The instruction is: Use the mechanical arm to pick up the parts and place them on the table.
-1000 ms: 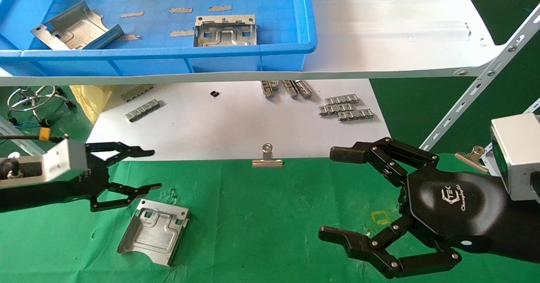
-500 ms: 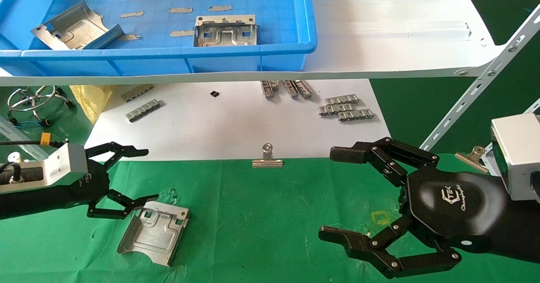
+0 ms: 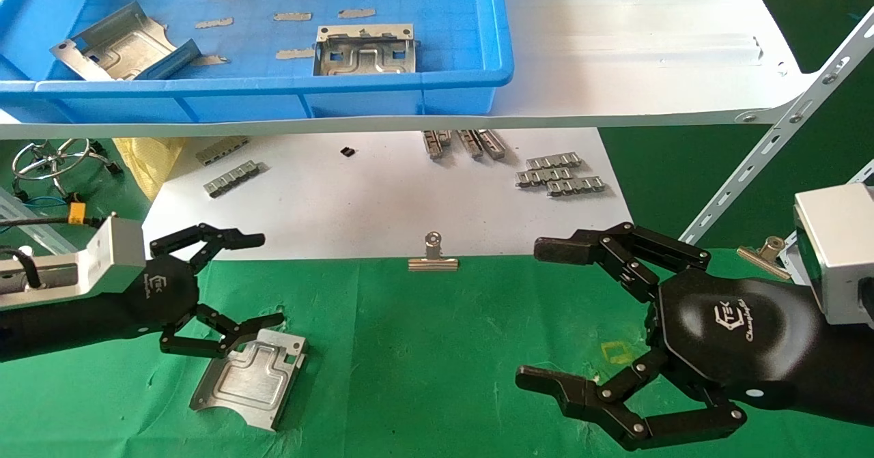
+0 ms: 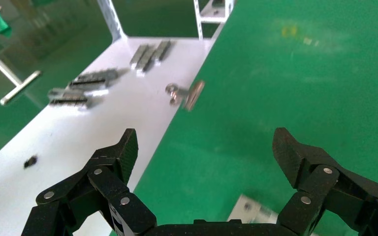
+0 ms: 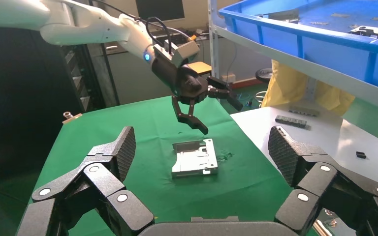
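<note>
One stamped metal part (image 3: 248, 378) lies flat on the green table cloth (image 3: 423, 349) at the front left; it also shows in the right wrist view (image 5: 195, 158). Two more parts (image 3: 364, 51) (image 3: 123, 45) lie in the blue bin (image 3: 273, 96) on the white shelf. My left gripper (image 3: 263, 282) is open and empty, hovering well above the lying part's far edge, its lower fingers (image 3: 256, 323) over that edge. It shows in the right wrist view (image 5: 211, 110) too. My right gripper (image 3: 539, 315) is open and empty, parked high at the front right.
A white sheet (image 3: 382, 192) behind the cloth carries several small ridged metal strips (image 3: 560, 173). A silver binder clip (image 3: 432, 254) sits at the sheet's front edge, another (image 3: 763, 250) at the right. The shelf's slanted brace (image 3: 771, 151) stands at the right.
My left gripper, now opened wider, has rolled so its logo palm faces up and has shifted right toward the lying part. The part and the right arm have not moved.
</note>
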Controlling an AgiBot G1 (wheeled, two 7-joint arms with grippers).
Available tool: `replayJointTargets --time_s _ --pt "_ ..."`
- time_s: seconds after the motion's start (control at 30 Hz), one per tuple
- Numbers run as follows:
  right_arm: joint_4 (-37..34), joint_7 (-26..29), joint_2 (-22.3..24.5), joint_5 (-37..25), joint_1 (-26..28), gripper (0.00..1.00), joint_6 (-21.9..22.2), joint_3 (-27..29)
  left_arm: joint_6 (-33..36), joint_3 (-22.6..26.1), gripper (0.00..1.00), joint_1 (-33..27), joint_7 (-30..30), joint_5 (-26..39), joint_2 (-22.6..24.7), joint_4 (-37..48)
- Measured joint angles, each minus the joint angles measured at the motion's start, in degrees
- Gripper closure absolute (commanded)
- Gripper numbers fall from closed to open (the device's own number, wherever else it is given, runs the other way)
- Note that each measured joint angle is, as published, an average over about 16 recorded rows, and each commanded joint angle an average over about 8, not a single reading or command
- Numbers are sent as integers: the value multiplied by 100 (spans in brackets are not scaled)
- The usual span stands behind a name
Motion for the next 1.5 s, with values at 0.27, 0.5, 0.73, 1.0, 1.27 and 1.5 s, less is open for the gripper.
replayJointTargets --time_s 0.27,0.5,0.73,1.0,1.27,1.5 --pt "0 0 0 0 0 0 0 0 -64 -495 0 410 -701 -97 -163 -943" --pt "0 0 0 0 0 0 0 0 -119 -926 0 767 -1310 -182 -305 -1763" --pt "0 0 0 0 0 0 0 0 -175 -1355 0 1122 -1917 -267 -446 -2579" --pt "0 0 0 0 0 0 0 0 -238 -1844 0 1527 -2609 -363 -607 -3510" --pt "0 0 0 0 0 0 0 0 -301 -2336 0 1934 -3304 -460 -769 -4445" --pt "-1 0 0 0 0 0 1 0 -344 -2698 0 2233 -3793 -532 -886 -5133"
